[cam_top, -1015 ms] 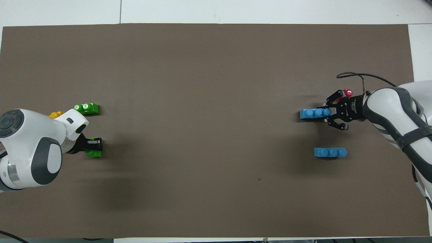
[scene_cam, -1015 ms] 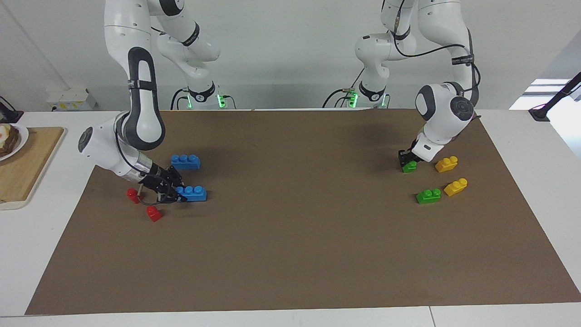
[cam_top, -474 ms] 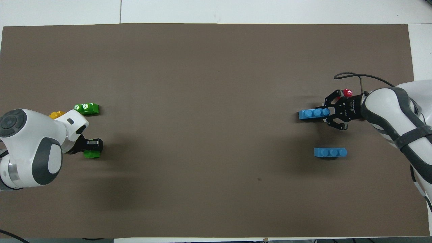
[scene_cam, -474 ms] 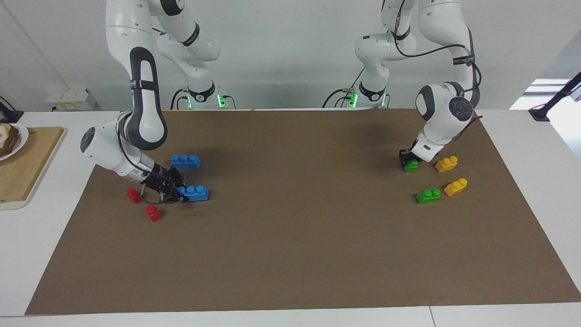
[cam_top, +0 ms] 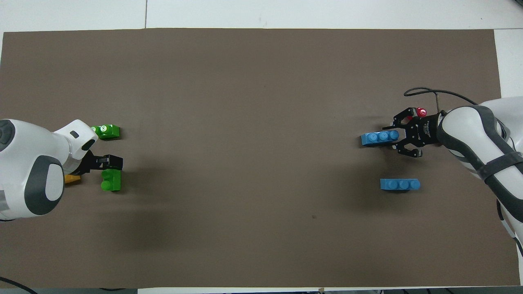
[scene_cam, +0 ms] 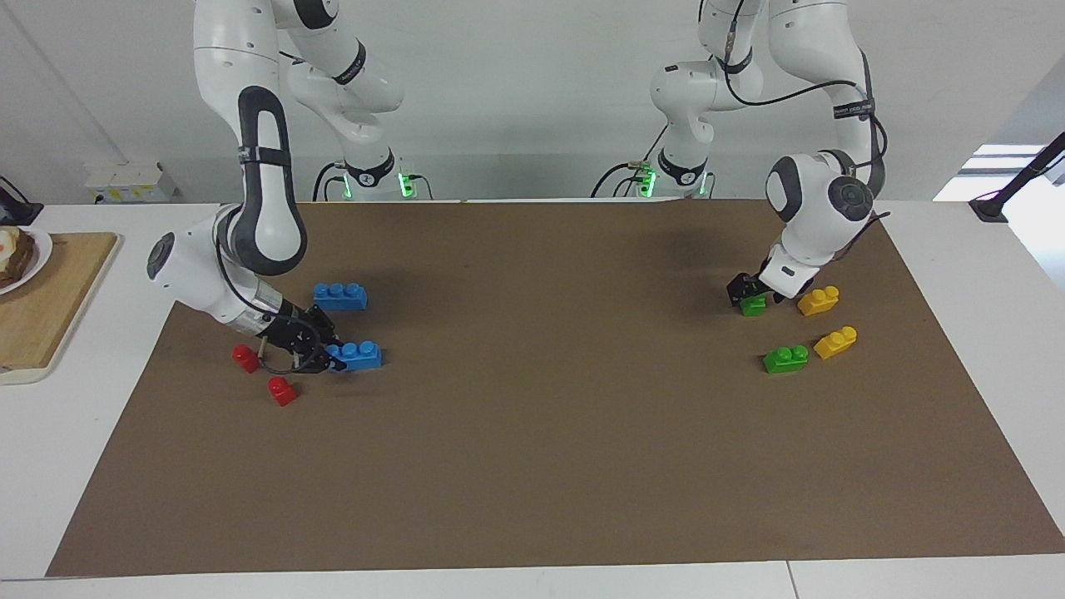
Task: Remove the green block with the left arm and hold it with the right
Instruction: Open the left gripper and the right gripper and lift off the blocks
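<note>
Facing view: left tool tilts over green block.

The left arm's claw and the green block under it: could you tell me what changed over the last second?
The left claw has opened and risen a little, but is still over the green block on the mat. The right claw stays around the blue brick; other bricks unmoved.

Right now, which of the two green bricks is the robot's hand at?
The green block nearer the robots: the left gripper is right at it. The other green brick lies apart, beside a yellow brick.
</note>
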Motion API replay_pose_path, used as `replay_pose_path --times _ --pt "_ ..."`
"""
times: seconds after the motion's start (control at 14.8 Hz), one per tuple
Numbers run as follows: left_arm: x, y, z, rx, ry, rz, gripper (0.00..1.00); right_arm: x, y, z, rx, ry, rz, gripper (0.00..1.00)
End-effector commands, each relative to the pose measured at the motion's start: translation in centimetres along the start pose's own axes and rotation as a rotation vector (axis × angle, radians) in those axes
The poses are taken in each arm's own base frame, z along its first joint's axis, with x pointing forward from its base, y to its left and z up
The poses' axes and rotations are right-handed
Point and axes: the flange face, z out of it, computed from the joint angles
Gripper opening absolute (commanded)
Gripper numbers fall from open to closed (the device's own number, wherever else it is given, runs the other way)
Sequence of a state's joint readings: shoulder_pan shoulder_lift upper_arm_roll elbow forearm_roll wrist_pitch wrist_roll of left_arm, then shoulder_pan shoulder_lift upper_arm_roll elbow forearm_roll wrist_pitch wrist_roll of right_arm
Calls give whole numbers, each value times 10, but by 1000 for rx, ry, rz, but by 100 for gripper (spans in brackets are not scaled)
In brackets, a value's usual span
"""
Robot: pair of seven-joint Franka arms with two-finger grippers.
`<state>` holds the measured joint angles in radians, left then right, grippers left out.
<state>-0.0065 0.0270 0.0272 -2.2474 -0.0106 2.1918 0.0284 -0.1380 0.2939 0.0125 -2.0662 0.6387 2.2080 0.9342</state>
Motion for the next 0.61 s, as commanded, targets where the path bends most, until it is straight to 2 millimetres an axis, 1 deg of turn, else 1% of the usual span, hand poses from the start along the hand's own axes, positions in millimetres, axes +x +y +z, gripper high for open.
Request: replay_pose_path --times 0.0,0.07,0.14,0.2,0.27,0.34,0.41,0.54 --pt "5 -13 -44 14 18 -29 100 -5 -3 -9 7 -2 -17 82" --pt "4 -19 -52 13 7 -41 100 -13 -8 -19 10 -12 -11 83" --pt "4 -20 -59 13 0 -43 100 -21 -12 -28 3 -28 10 83" --pt "3 -20 -69 12 3 -49 100 -28 -18 -42 6 -38 20 84" --pt "7 -20 -82 13 15 -62 100 -34 -20 -50 4 -43 23 87" --pt "11 -21 -106 13 17 -65 100 -41 -21 -61 4 -48 28 87" --pt "15 -23 -124 13 4 -69 100 -47 -23 -69 3 -50 41 87" --pt "17 -23 -165 13 -2 -69 100 -56 -25 -88 4 -62 58 89"
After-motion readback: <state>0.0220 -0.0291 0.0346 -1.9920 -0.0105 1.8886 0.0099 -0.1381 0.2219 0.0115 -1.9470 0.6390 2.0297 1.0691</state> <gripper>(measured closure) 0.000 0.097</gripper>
